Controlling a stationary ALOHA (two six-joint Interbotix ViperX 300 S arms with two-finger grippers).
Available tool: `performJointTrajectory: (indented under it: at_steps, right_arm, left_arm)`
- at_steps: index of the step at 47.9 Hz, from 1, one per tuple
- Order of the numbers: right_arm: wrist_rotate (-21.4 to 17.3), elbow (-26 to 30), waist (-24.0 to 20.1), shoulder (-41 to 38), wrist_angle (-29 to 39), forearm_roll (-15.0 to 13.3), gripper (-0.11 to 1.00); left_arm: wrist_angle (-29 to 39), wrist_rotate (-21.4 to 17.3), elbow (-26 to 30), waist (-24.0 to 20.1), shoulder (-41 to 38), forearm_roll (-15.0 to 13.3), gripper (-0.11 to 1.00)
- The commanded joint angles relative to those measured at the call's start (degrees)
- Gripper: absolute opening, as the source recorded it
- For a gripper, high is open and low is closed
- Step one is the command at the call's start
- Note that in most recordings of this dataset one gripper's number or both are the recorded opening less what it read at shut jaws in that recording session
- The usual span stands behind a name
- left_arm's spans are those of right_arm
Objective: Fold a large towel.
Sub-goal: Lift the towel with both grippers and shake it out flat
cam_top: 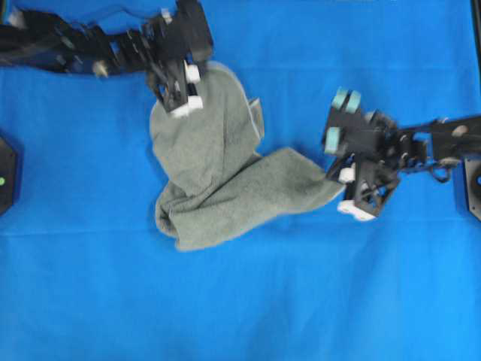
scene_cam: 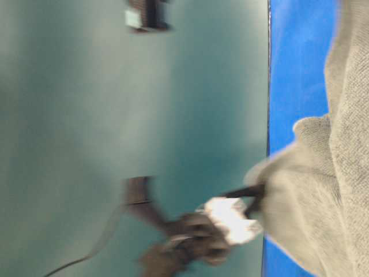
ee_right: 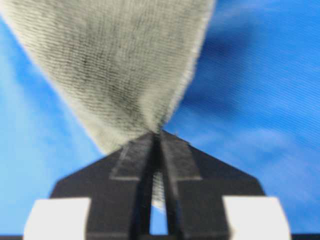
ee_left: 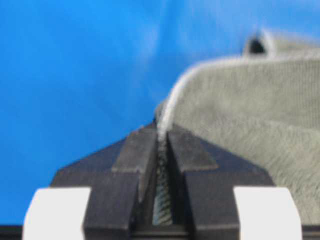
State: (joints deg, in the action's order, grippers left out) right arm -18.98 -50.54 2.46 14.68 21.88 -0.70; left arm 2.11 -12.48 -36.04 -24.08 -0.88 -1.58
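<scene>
Towel [cam_top: 218, 177], crumpled on blue surface [cam_top: 90, 286]: corners clenched by left tool [ee_left: 161, 145] and right tool [ee_right: 159, 136]; to be drawn apart evenly until flat.

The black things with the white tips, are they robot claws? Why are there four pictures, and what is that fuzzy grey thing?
They are two robot arms, each ending in a hand. One picture looks down from above, one looks sideways from table height and is blurry, and two come from little cameras on the wrists. The fuzzy thing is a grey-green towel, lying crumpled on a bright blue sheet. The left hand is pinched shut on the towel's top edge. The right hand is pinched shut on a corner at the other end. In the wrist pictures you can see cloth squeezed between the black fingers.
</scene>
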Motion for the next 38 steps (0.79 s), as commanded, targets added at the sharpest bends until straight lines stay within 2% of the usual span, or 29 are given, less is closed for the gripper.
performJointTrajectory:
  at_steps: [1, 9, 16, 24, 31, 38]
  right_arm:
    - [-0.1, 2.0, 1.3, 6.6, 5.5, -1.2, 0.03]
    - [-0.4, 5.8, 4.9, 17.8, 14.8, -7.1, 0.03]
    - [-2.0, 9.9, 9.3, 25.1, 16.9, -14.1, 0.03]
    - [-3.8, 15.1, 13.8, 30.5, 17.5, -19.3, 0.03]
    - [-3.8, 18.9, 15.5, 32.2, 17.4, -20.8, 0.03]
    - [-4.0, 23.6, 15.1, 32.4, 18.0, -20.0, 0.03]
  left_arm:
    - [3.3, -0.4, 1.9, -0.7, 8.8, 0.0, 0.02]
    - [5.7, -0.4, 2.5, -1.2, 18.6, -0.1, 0.02]
    - [6.3, -0.4, 2.8, -1.3, 27.0, 0.0, 0.02]
    - [7.1, -0.2, 3.3, -1.3, 36.7, 0.0, 0.02]
    - [7.9, 1.3, 2.6, -1.5, 43.2, 0.0, 0.02]
    - [9.2, 4.3, 2.2, 0.4, 49.3, -0.5, 0.02]
